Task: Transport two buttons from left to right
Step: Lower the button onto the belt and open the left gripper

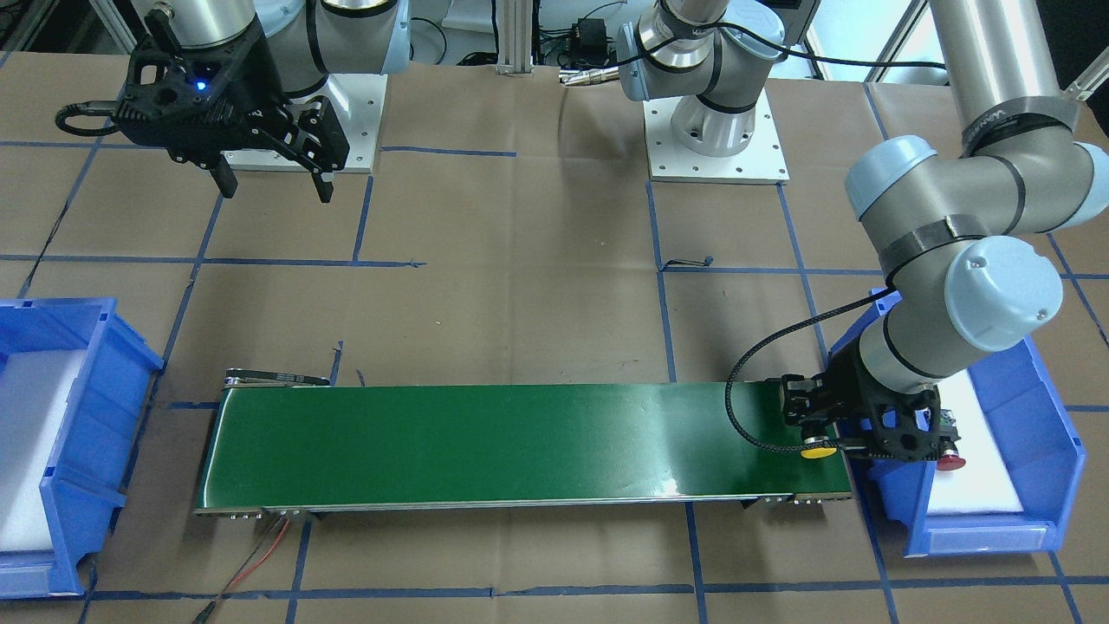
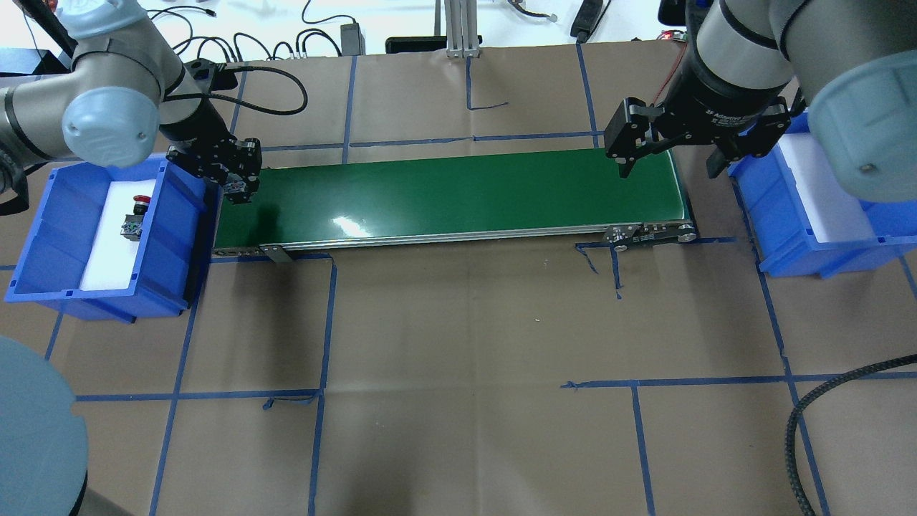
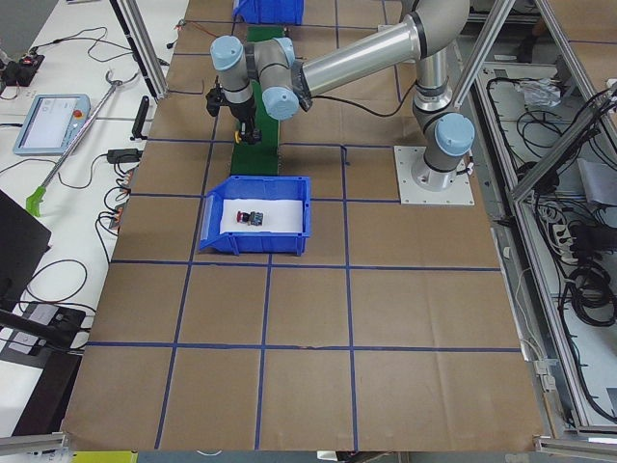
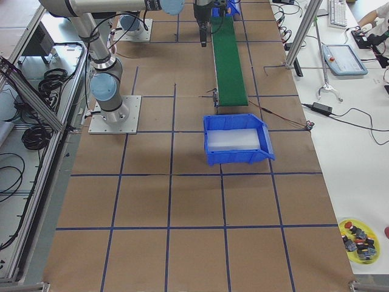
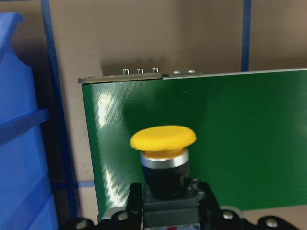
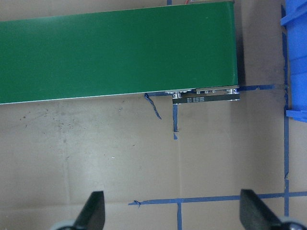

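Note:
The yellow-capped button (image 5: 163, 139) is held on its side in my left gripper (image 5: 165, 207), which is shut on its black body just above the left end of the green conveyor belt (image 2: 458, 193). From the front the yellow cap (image 1: 816, 451) shows under that gripper (image 1: 814, 429). The red-capped button (image 2: 141, 203) lies on white foam in the left blue bin (image 2: 43, 236), also seen from the front (image 1: 950, 459). My right gripper (image 2: 670, 168) hangs open and empty above the bare table beside the belt's right end; its fingers (image 6: 93, 213) are spread wide.
The right blue bin (image 2: 781, 236) with a white foam liner stands beside the belt's right end and holds nothing visible. A cable (image 2: 809, 430) lies at the front right. A yellow dish (image 4: 358, 237) with several spare buttons sits far off the table's right end.

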`<action>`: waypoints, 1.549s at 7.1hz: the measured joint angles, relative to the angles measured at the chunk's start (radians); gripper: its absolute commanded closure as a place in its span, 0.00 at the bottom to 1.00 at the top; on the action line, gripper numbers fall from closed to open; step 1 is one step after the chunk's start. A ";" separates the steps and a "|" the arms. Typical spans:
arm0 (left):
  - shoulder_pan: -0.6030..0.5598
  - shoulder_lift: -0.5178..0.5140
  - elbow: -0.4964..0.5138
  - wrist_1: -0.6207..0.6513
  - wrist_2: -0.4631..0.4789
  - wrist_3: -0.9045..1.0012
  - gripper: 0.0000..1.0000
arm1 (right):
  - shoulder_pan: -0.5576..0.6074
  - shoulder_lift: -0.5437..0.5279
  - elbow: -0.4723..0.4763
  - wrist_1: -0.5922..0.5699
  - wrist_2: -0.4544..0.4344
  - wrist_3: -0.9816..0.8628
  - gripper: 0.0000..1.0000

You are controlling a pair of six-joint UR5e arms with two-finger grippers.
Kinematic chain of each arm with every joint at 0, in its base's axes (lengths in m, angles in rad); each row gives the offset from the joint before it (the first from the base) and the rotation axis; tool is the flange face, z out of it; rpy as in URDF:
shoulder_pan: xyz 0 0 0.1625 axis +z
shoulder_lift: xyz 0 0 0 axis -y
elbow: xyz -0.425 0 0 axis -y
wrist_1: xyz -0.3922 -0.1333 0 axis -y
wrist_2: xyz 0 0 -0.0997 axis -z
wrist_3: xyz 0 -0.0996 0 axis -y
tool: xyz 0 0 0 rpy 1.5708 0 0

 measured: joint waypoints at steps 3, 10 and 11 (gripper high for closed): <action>-0.001 -0.006 -0.069 0.099 -0.003 0.004 0.08 | 0.001 0.002 -0.005 -0.003 0.003 0.000 0.00; 0.007 0.033 0.153 -0.140 0.002 -0.007 0.00 | 0.001 0.004 -0.008 0.001 0.005 0.000 0.00; 0.010 0.032 0.254 -0.260 0.003 -0.003 0.00 | 0.000 0.004 -0.008 0.001 0.005 0.000 0.00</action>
